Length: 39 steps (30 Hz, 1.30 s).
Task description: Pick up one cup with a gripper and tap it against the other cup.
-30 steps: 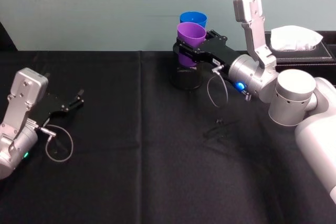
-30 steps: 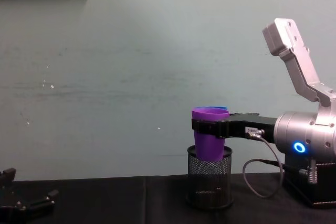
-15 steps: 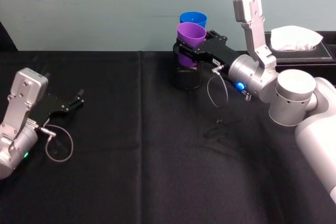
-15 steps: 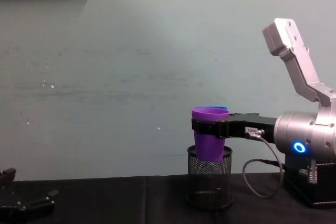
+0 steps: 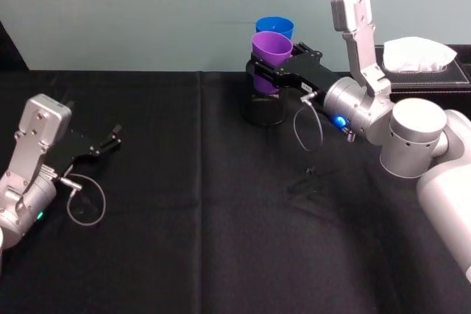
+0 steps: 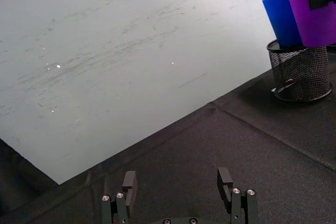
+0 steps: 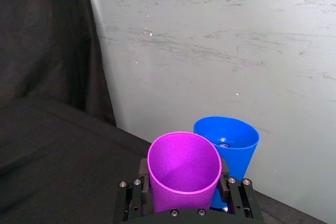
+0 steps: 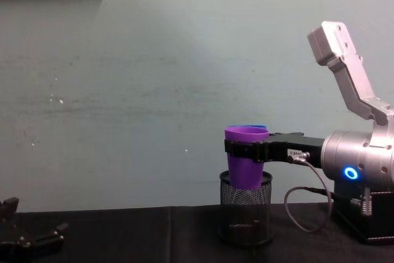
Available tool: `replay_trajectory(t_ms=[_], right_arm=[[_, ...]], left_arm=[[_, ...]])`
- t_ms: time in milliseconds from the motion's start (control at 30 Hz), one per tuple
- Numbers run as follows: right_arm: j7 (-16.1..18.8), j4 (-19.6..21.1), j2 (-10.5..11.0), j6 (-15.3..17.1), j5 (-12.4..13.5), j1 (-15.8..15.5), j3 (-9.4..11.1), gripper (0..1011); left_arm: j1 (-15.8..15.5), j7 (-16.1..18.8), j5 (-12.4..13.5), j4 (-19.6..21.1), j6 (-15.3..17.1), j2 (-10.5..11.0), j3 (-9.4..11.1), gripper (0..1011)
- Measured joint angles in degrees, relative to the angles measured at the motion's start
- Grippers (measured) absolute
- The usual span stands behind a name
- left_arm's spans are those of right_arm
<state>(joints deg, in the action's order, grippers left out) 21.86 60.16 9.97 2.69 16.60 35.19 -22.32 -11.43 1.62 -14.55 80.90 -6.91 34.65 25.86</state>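
Observation:
The purple cup (image 5: 270, 50) is held upright by my right gripper (image 5: 259, 73), shut around its middle, above the black mesh cylinder (image 5: 266, 110) at the table's back. The blue cup (image 5: 274, 27) stands just behind it, on top of the mesh cylinder (image 6: 300, 74). In the left wrist view the purple cup (image 6: 315, 14) and the blue cup (image 6: 281, 19) are side by side and look to be touching. The right wrist view shows the purple cup (image 7: 184, 174) between the jaws, with the blue cup (image 7: 231, 145) right behind. My left gripper (image 5: 103, 145) rests open, low at the left.
A black tissue box (image 5: 423, 71) with white tissue stands at the back right, behind the right arm. A small dark item (image 5: 309, 178) lies on the black cloth near the middle. The wall rises close behind the cups.
The head view has shifted slightly. In the chest view the cups and both arms keep their places.

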Motion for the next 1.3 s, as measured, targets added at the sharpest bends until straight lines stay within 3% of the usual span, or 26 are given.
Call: replay_trajectory(t_ms=[1300], right_arm=[[-0.02,0.00,0.00,0.00,0.00,0.00,0.00,734]], left_arm=[[0.00,0.00,0.00,0.00,0.00,0.00,0.00,1005]])
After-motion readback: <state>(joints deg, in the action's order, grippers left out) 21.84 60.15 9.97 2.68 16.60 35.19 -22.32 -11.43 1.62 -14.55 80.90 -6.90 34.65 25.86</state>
